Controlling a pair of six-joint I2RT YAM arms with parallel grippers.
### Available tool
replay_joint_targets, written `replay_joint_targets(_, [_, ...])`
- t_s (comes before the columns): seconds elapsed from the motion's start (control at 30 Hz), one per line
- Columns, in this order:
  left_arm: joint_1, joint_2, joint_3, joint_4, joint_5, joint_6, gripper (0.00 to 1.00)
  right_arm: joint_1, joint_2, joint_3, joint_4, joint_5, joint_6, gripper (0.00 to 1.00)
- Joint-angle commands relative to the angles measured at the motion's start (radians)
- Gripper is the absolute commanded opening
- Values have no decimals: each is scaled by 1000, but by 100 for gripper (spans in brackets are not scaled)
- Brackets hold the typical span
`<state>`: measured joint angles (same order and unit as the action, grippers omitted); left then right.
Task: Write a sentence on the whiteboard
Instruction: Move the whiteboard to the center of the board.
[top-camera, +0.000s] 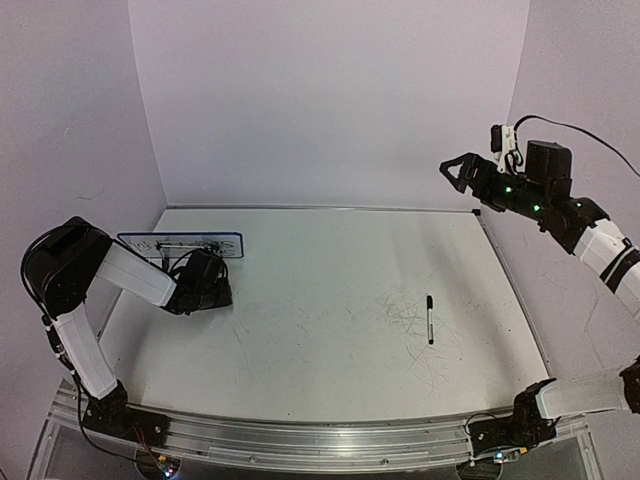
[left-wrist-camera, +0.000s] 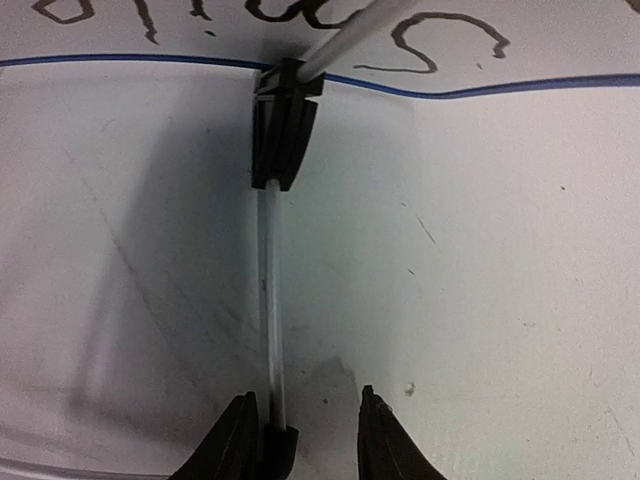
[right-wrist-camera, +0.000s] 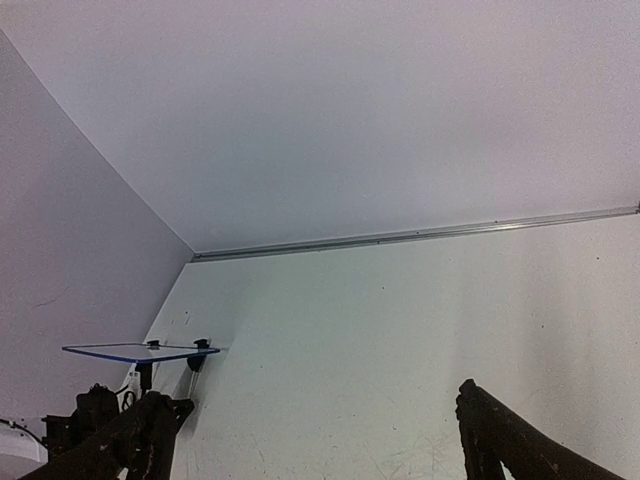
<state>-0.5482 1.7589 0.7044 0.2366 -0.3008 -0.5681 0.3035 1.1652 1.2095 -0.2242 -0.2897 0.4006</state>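
Note:
The whiteboard (top-camera: 150, 243), small with a thin blue rim, lies at the far left of the table. In the left wrist view its rim (left-wrist-camera: 520, 86) crosses the top, with black handwriting above it. A thin wire stand (left-wrist-camera: 268, 300) with a black clip (left-wrist-camera: 284, 130) runs from the rim down to a black foot beside my left finger. My left gripper (top-camera: 210, 272) (left-wrist-camera: 303, 440) sits at the board's near edge, open, its right finger clear of the wire. A black marker (top-camera: 430, 320) lies on the table at centre right. My right gripper (top-camera: 455, 172) (right-wrist-camera: 320, 440) is open, empty, raised high at the back right.
The scuffed white tabletop (top-camera: 320, 330) has pale walls at the back and left and a metal rail along its near edge. The right wrist view shows the whiteboard (right-wrist-camera: 140, 351) edge-on on its black feet.

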Motion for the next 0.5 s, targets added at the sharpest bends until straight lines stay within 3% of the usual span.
replay_joint_targets(0.0, [-69, 40, 5, -24, 68, -1, 35, -1, -23, -6, 46, -10, 9, 98])
replay_joint_targets(0.47, [-129, 8, 37, -23, 151, -33, 33, -1, -22, -8, 48, -19, 18, 98])
